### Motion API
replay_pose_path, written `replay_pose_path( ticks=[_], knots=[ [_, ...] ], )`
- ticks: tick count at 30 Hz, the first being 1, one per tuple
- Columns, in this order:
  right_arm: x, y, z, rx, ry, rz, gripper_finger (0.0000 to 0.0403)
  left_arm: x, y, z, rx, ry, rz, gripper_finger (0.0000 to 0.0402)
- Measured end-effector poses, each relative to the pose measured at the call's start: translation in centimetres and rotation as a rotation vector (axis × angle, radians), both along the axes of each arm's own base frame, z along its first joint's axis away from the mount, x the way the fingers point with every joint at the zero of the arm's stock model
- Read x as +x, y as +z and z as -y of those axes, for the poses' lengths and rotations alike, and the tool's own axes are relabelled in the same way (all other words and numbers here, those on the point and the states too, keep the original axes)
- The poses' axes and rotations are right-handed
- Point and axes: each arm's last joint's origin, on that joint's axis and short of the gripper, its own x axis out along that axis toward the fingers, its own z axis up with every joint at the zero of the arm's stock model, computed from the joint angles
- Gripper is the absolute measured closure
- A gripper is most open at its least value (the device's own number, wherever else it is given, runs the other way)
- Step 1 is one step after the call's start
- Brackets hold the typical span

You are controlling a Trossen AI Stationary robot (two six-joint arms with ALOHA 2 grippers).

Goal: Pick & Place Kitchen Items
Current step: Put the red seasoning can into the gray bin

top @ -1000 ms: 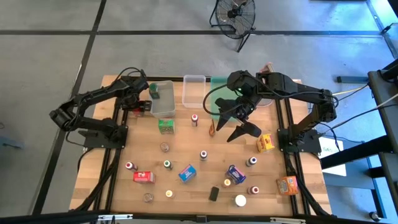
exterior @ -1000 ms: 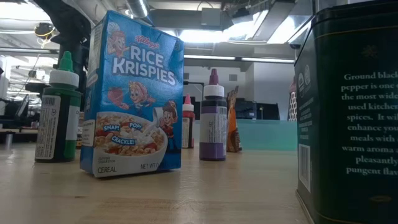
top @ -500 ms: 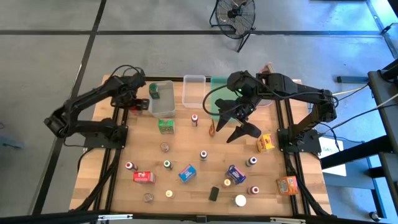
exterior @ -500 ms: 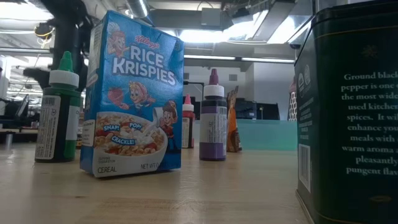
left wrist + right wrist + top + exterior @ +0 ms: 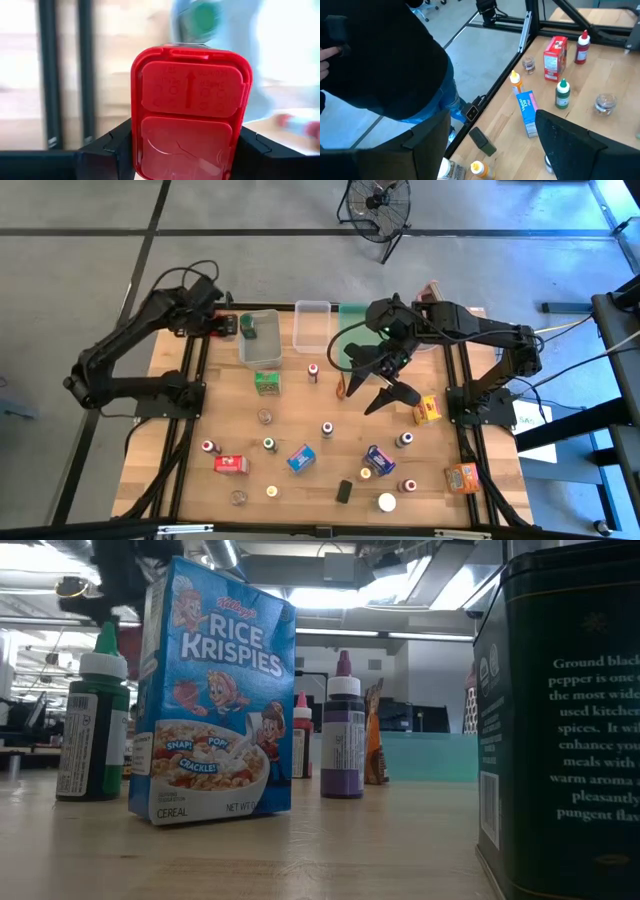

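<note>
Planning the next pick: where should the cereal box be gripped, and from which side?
Probably from above, near its top, pads on the two broad faces: the cereal box stands upright and is thin that way. The open right tool is free; the left tool holds a red-lidded container.

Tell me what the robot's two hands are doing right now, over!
Left gripper shut on red-lidded container, up by the clear bin. Right gripper open, empty, above the orange bottle. Nothing in the way.
</note>
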Motion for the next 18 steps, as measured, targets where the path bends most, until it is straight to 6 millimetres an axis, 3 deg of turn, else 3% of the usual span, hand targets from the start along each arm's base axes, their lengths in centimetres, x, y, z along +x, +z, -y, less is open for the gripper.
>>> replay_pose_path(
  ticks=[6,18],
  knots=[
    [0.1,0.1,0.0,0.006,-0.004,0.008,0.0109,2.1,0.6,-0.1,0.045,-0.028,0.067,0.0192],
    [-0.1,-0.1,-0.6,0.000,0.020,-0.011,0.0109,5.8,-2.4,-1.4,-0.083,-0.005,-0.039,0.0192]
  ],
)
